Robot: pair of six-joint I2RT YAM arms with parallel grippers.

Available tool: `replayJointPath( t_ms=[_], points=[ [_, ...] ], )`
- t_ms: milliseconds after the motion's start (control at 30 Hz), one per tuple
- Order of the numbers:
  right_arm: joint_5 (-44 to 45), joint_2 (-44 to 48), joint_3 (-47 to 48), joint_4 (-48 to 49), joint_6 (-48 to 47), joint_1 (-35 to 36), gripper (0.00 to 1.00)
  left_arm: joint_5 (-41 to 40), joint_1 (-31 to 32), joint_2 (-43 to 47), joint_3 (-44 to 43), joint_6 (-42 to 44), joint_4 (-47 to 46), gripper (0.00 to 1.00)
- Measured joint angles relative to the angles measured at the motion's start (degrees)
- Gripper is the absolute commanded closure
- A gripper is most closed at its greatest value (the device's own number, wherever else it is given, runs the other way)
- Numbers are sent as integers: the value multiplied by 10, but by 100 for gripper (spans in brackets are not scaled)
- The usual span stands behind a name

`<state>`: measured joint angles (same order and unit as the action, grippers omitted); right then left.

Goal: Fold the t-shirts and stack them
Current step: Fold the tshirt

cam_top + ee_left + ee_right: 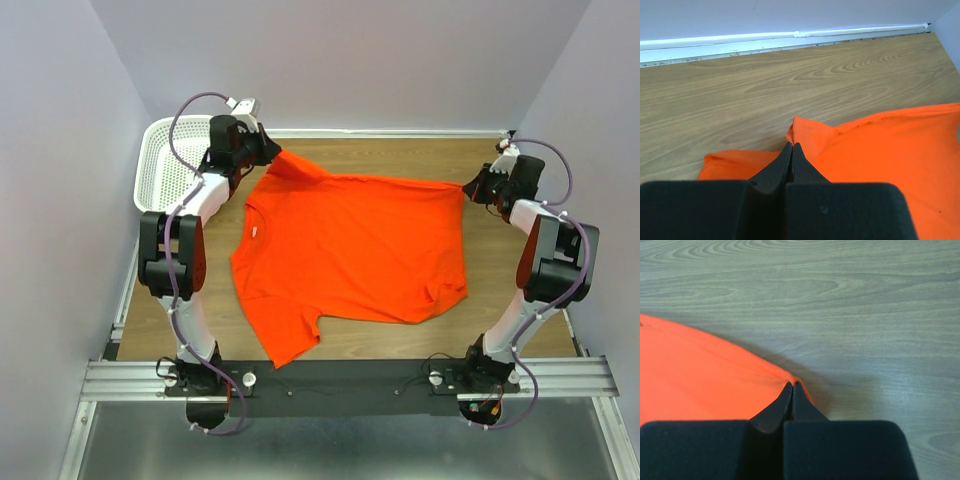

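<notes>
Top external view: orange-red t-shirt lies spread on the wooden table, collar toward the left arm's side and hem toward the right arm's side. One sleeve points to the near edge. The other sleeve runs up to the left gripper at the far left. The far hem corner runs to the right gripper at the far right. The shirt's far edge runs fairly straight between the two grippers. A white mesh basket sits in the far left corner, just beyond the left arm and apart from the shirt.

Left wrist view: jaws are pressed together, with a small peak of orange cloth pinched at the tips and a fold bunched to either side.

Right wrist view: jaws are likewise closed tight, with the cloth corner nipped at the very tips. The fabric fans away to the left, with bare wood to the right.
</notes>
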<state>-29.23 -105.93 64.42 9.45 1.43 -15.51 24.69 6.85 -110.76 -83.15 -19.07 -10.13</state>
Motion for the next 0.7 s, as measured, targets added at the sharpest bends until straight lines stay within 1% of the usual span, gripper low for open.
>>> replayJointPath(
  t_ms=[233,700],
  points=[
    [-8,10,-18,0,0,-5,99,0,0,64,40,7,-2,100],
    [-27,49,-43,0,-16,-19,99,0,0,135,118,13,-3,100]
  ],
)
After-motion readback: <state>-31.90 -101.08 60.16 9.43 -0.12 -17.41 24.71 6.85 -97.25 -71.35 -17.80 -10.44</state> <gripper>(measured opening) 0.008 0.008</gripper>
